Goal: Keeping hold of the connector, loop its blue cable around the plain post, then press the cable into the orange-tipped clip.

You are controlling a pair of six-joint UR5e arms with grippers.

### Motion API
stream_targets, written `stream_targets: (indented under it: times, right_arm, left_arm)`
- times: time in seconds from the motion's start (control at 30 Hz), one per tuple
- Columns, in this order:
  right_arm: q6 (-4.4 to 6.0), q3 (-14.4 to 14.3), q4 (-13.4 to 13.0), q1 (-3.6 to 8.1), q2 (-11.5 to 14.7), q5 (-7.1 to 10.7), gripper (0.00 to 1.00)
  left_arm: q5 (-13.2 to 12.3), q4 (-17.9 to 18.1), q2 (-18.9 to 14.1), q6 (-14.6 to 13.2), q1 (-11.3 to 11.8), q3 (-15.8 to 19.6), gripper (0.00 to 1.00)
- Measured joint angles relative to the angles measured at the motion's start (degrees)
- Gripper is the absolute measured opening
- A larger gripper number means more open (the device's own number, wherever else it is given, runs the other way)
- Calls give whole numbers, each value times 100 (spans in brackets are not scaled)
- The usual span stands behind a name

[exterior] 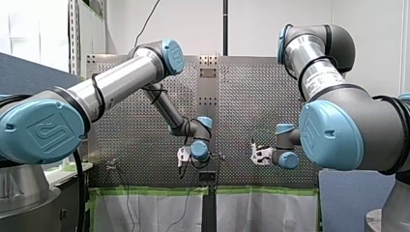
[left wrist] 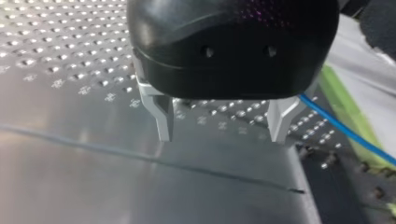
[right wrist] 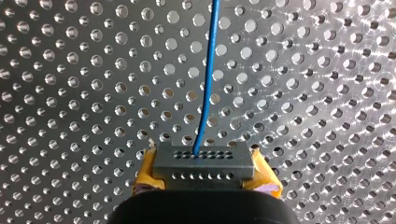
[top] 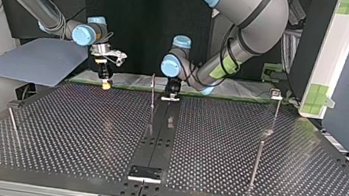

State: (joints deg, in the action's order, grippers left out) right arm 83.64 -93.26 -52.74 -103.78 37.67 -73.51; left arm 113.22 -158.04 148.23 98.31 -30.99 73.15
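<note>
One connector (right wrist: 204, 161), one blue cable (right wrist: 208, 70), two grippers. My right gripper (right wrist: 204, 171) points level at the upright perforated board (right wrist: 70, 95), pinching the connector between yellow pads (right wrist: 146, 171), with the cable running ahead. My left gripper (left wrist: 222, 137) hangs low, metal fingers (left wrist: 163, 122) spread, the cable just beside.

Very little writing can be read. In the front view, the big blue joint cap (exterior: 46, 131) of the robot's left arm (exterior: 116, 82) carries a raised emblem. It is a square with rounded corners, and inside it is a mark of bent lines like joined letters, but which letters cannot be told. The blue cap (exterior: 330, 135) on the robot's right arm (exterior: 358, 104) has the same kind of raised square, only fainter. On that arm's silver tube (exterior: 302, 50) sits a white label (exterior: 321, 79) with dark print, too small to read. The other three views show no readable text.
</note>
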Motion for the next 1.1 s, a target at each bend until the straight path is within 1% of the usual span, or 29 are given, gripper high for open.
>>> stream_targets:
  times: [0.1,0.2,0.43,0.63,0.73,0.83,1.0,1.1]
  right_arm:
    - [-2,3,0,1,0,0,0]
    - [-3,2,0,11,0,1,0]
    - [-5,1,4,19,0,0,0]
    - [-31,1,47,25,0,-10,0]
    - [-43,2,63,28,0,-13,0]
    - [-46,0,68,29,0,-15,0]
    - [-47,0,78,29,0,-15,0]
    - [-49,1,85,31,0,-15,0]
  left_arm:
    - [-15,-75,-9,-22,-53,43,99]
    - [-84,-22,-85,-21,-105,166,99]
    - [-446,335,-461,10,-154,578,99]
    - [-730,316,-551,9,-224,891,99]
    - [-757,290,-556,10,-241,1031,99]
    - [-751,264,-555,12,-245,1094,99]
    - [-742,244,-555,26,-249,1118,99]
    - [-762,290,-559,36,-255,1118,99]
